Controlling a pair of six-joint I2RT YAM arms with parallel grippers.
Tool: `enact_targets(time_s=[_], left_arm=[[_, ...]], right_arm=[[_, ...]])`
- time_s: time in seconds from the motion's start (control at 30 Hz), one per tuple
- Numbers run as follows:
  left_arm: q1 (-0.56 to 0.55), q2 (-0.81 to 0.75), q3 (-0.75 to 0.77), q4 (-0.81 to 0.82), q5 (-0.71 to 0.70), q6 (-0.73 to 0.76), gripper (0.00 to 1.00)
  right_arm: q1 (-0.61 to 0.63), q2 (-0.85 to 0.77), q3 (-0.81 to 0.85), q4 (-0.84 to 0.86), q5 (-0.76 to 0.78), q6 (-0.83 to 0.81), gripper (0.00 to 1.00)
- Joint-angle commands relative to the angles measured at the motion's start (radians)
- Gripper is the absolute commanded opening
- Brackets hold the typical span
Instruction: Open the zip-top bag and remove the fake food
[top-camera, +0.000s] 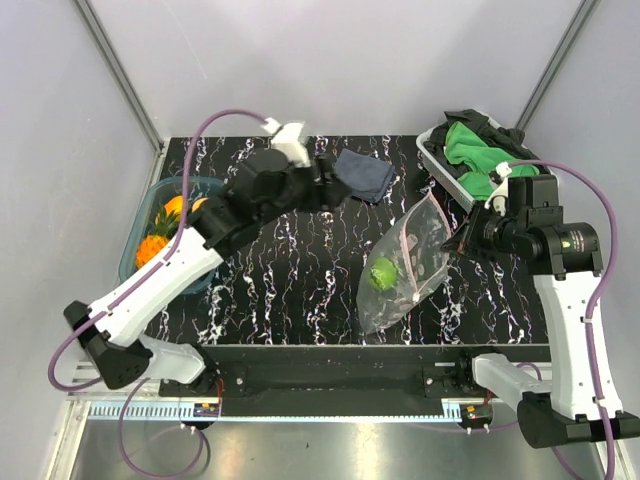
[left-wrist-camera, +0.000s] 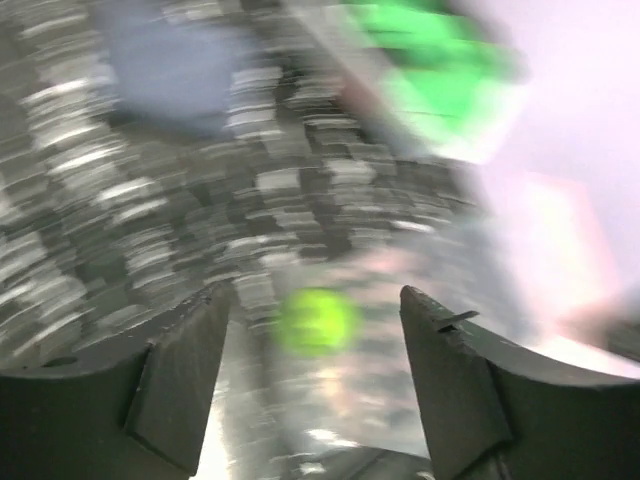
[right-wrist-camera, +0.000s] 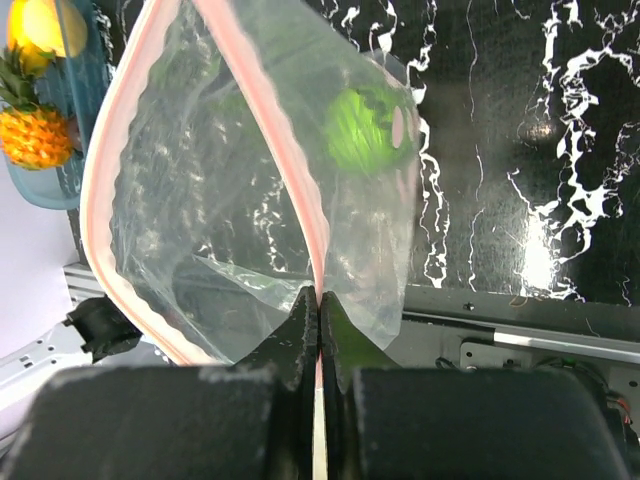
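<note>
Bag (top-camera: 415, 250) looks limp, light and slippery; right tool (right-wrist-camera: 318, 303) pinches its zip strip (right-wrist-camera: 297, 200), left tool (left-wrist-camera: 315, 365) stands apart; take the firm green ball (top-camera: 383, 273) through the mouth

A folded dark blue cloth (top-camera: 365, 175) lay on the black marbled desk (top-camera: 300, 285). A translucent blue tub (top-camera: 131, 250) sat left; green cloths (top-camera: 470, 145) filled a white basket (top-camera: 447, 176) right.

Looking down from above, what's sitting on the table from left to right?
Blue tub holding orange fake food → dark blue cloth → zip-top bag with a green ball inside → basket of green cloths.
</note>
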Motion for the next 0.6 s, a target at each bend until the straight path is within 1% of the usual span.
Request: enact_targets(time_s=[0.0, 0.03, 0.07, 0.1, 0.13, 0.2, 0.3, 0.37, 0.57], left_arm=[[-0.14, 0.077, 0.191, 0.209, 0.192, 0.104, 0.65], [-0.185, 0.117, 0.216, 0.204, 0.194, 0.119, 0.63], [-0.204, 0.133, 0.231, 0.201, 0.197, 0.15, 0.61], [-0.219, 0.148, 0.25, 0.196, 0.197, 0.159, 0.55], [-0.242, 0.173, 0.277, 0.192, 0.188, 0.164, 0.52], [-0.253, 0.196, 0.3, 0.173, 0.191, 0.156, 0.45], [-0.269, 0.245, 0.337, 0.166, 0.223, 0.164, 0.39], [-0.272, 0.295, 0.4, 0.114, 0.24, 0.13, 0.35], [-0.279, 0.391, 0.468, 0.104, 0.306, 0.032, 0.25]], right_arm=[[0.003, 0.009, 0.071, 0.034, 0.005, 0.004, 0.0], [0.003, 0.007, 0.077, 0.039, -0.005, 0.013, 0.0], [0.003, 0.0, 0.079, 0.046, -0.013, 0.03, 0.0], [0.003, -0.004, 0.08, 0.052, -0.019, 0.033, 0.0], [0.003, -0.005, 0.082, 0.057, -0.027, 0.038, 0.0], [0.003, 0.001, 0.091, 0.052, -0.03, 0.035, 0.0], [0.003, 0.006, 0.088, 0.057, -0.031, 0.035, 0.0], [0.002, 0.013, 0.089, 0.059, -0.039, 0.047, 0.0], [0.002, 0.007, 0.062, 0.088, -0.082, 0.078, 0.0]])
